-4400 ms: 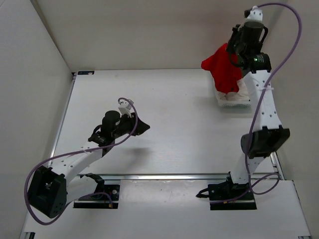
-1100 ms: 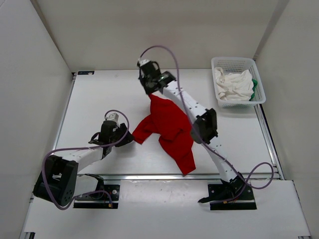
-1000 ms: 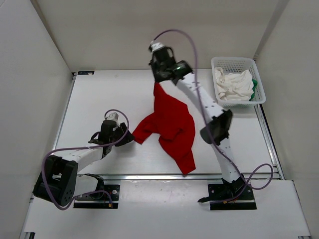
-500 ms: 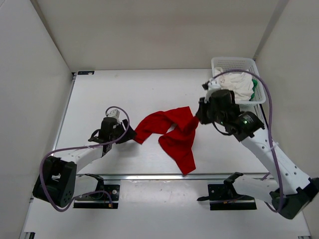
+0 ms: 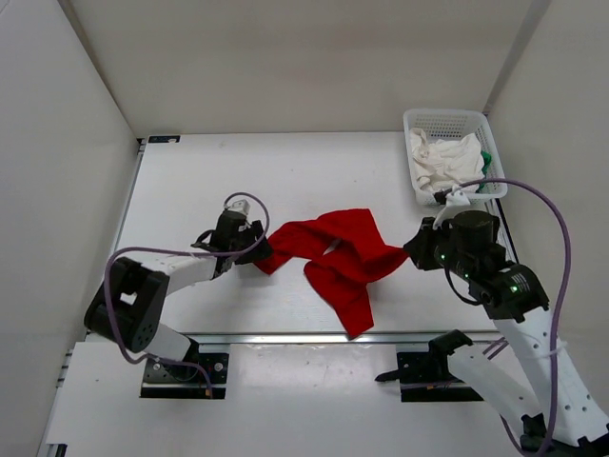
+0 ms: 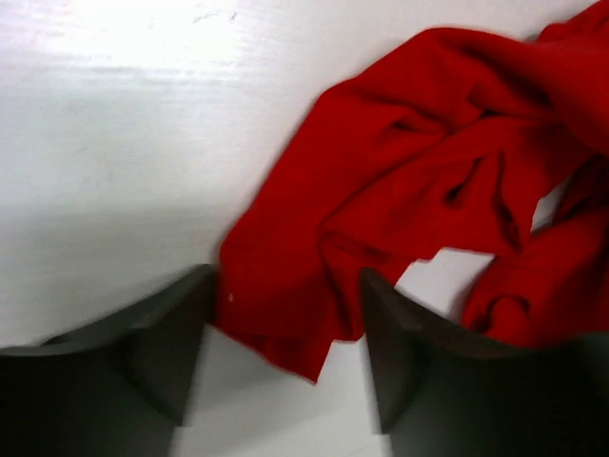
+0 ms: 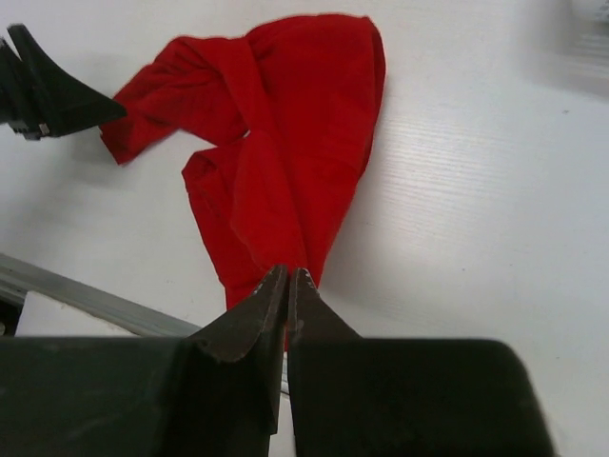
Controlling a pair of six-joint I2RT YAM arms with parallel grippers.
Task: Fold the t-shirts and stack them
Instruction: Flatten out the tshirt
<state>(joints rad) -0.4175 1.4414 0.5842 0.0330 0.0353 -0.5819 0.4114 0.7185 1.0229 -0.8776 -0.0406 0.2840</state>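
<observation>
The red t-shirt (image 5: 335, 249) lies crumpled in a band across the middle of the table. My right gripper (image 5: 415, 250) is shut on its right end, and in the right wrist view the cloth (image 7: 285, 143) narrows into the closed jaws (image 7: 288, 274). My left gripper (image 5: 257, 249) stands open at the shirt's left end. In the left wrist view a corner of red cloth (image 6: 409, 181) lies between its fingers (image 6: 285, 328). The white t-shirt (image 5: 443, 162) fills the basket, with a sliver of the green t-shirt (image 5: 486, 164) at its right side.
The white mesh basket (image 5: 455, 118) stands at the back right corner. A metal rail (image 5: 285, 336) runs along the table's near edge, just below the shirt's lowest flap. White walls close in the left, back and right sides.
My right gripper has swung from high at the back down toward the middle of the table, dragging the red t-shirt flat onto the table. My left gripper has edged up to the shirt's left end and opened wider.
</observation>
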